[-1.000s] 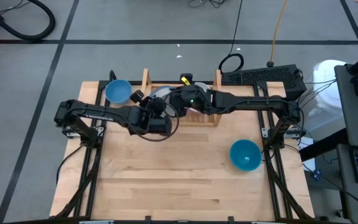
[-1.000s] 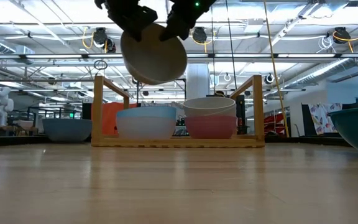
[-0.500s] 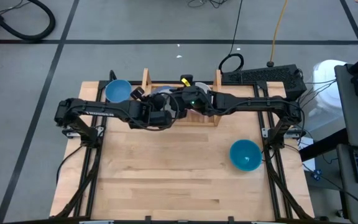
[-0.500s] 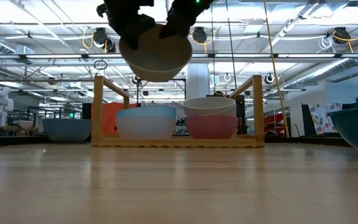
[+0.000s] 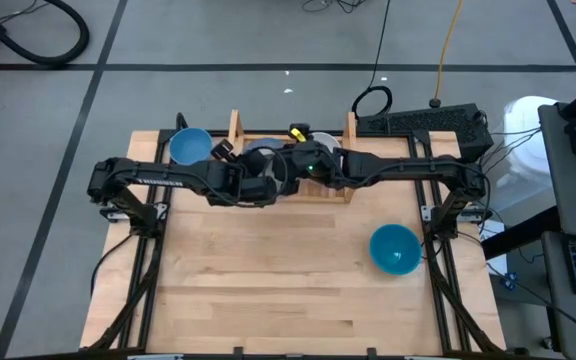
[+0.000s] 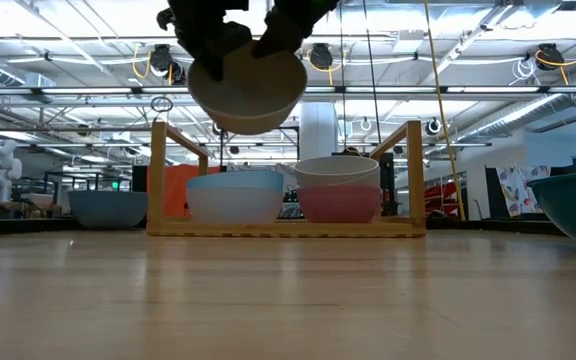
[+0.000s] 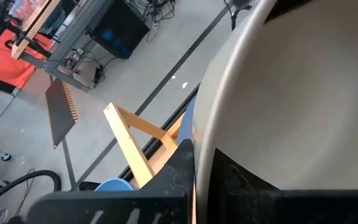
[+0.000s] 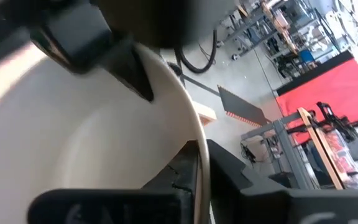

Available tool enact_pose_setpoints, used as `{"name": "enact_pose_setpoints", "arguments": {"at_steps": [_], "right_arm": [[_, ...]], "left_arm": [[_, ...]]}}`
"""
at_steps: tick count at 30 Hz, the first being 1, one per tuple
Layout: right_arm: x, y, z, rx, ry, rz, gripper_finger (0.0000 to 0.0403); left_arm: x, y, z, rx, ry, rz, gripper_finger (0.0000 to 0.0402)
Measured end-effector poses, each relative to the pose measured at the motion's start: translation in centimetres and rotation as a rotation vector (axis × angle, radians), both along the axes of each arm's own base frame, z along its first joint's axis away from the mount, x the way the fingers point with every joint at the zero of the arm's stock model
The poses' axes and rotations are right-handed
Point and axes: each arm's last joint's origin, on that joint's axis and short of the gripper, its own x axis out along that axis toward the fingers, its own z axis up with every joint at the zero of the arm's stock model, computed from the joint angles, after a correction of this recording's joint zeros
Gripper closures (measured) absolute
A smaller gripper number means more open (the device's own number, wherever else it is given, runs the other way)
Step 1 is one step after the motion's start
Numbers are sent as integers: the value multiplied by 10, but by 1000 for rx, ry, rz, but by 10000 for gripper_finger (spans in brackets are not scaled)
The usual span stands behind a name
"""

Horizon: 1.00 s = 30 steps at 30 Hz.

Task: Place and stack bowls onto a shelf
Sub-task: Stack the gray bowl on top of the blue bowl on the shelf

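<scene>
A grey-beige bowl [image 6: 248, 95] hangs in the air above the shelf [image 6: 288, 228], open side up and nearly level. My left gripper [image 6: 208, 40] and my right gripper [image 6: 283, 35] are both shut on its rim from above. From overhead the two grippers meet over the shelf [image 5: 350, 130], and the arms hide most of the bowl. On the shelf's base sit a pale blue-white bowl [image 6: 235, 197] and a pink bowl [image 6: 338, 205] with a white bowl [image 6: 336, 170] nested in it. My left gripper [image 7: 197, 174] pinches the bowl's rim [image 7: 204, 124] with one finger inside the bowl and one outside. It slants down from the table's left. The bowl is lifted clear. My right gripper [image 8: 201, 168] has the rim [image 8: 194, 130] on the opposite side between its fingers, one inside and one outside. It comes from the table's right, slanting slightly down. The bowl hangs clear above the shelf.
A blue bowl [image 5: 190, 147] stands on the table left of the shelf. A teal bowl [image 5: 395, 248] stands near the right edge. A black keyboard [image 5: 423, 125] lies at the far right. The near half of the wooden table [image 5: 268, 290] is free room.
My left gripper has turned at the wrist and shut on the bowl's rim. The bowl, tilted a second ago, has swung nearly level and stays above the shelf.
</scene>
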Motion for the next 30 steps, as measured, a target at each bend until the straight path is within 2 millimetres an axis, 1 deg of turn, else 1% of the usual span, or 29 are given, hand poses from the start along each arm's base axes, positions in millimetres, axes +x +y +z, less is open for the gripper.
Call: {"name": "enact_pose_setpoints", "arguments": {"at_steps": [4,12,17,22,30], "right_arm": [[0,0,1,-23,6,10,351],[1,3,3,-115,48,30,273],[-2,6,11,-170,55,56,239],[-8,12,20,-206,55,81,223],[-19,21,27,-207,93,113,223]], "left_arm": [[0,-1,0,-4,4,-4,393],[0,-1,-1,-1,18,-16,394],[1,-1,0,-4,11,-16,394],[1,-1,0,-2,9,-17,394],[1,-2,-1,-11,14,-22,394]]}}
